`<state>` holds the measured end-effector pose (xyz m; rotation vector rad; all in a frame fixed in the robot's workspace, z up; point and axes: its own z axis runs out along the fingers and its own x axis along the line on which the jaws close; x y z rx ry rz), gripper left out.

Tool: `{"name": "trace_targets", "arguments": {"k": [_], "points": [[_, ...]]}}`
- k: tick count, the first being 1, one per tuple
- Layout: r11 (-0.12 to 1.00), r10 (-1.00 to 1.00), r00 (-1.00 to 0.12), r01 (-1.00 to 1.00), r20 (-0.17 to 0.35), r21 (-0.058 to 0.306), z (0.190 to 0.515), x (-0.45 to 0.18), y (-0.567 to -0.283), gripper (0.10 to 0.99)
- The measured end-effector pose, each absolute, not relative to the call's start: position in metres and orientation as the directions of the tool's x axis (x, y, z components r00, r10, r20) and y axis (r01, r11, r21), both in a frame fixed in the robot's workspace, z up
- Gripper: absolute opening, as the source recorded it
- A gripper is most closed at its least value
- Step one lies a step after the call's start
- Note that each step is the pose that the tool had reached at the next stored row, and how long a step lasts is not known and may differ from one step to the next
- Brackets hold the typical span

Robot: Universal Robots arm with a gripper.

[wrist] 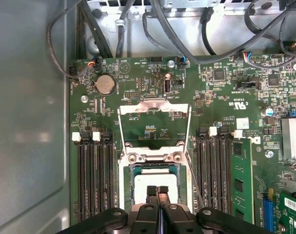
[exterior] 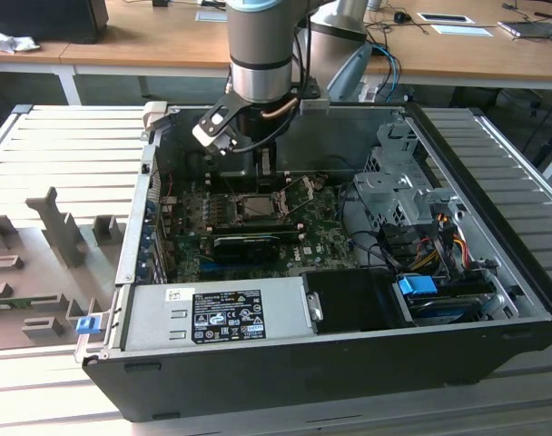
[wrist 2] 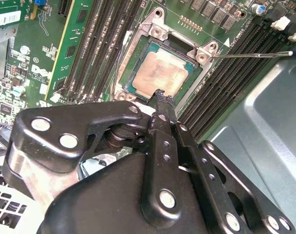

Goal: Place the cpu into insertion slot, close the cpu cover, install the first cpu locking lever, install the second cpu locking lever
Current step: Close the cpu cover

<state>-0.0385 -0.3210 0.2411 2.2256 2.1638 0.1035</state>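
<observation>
Gripper (wrist: 157, 190): fingers pressed together with nothing between them, reaching down into the open computer case (exterior: 303, 372).
Cpu (wrist: 155, 179): lies flat in the insertion slot (wrist: 155, 157), silver top up.
Cpu to gripper: in both wrist views the joined tips sit over the chip's edge nearest the gripper body. I cannot tell if they touch.
Cpu cover (wrist: 155, 103): open, hinged up on the slot's far side from the gripper. The green board shows through its window.
Locking lever (wrist 2: 250, 54): a thin metal rod, unlatched, sticking out from one slot corner over the memory slots (wrist: 92, 175).
Edges: black memory slots run close along both sides of the socket. A green memory stick (wrist: 240, 180) stands in the outer row of one bank.
Open room: low flat board beyond the cover, up to the coin battery (wrist: 104, 84). Bare grey case wall (wrist: 31, 122) lies past one memory bank. Black cables (wrist: 162, 29) hang along the far edge of the board.
</observation>
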Motion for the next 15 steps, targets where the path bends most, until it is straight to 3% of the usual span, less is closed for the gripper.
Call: {"name": "trace_targets", "arguments": {"k": [15], "points": [[-0.029,0.999,0.027,0.997,0.021,0.072,0.252,-0.038,-0.32,0.106]]}}
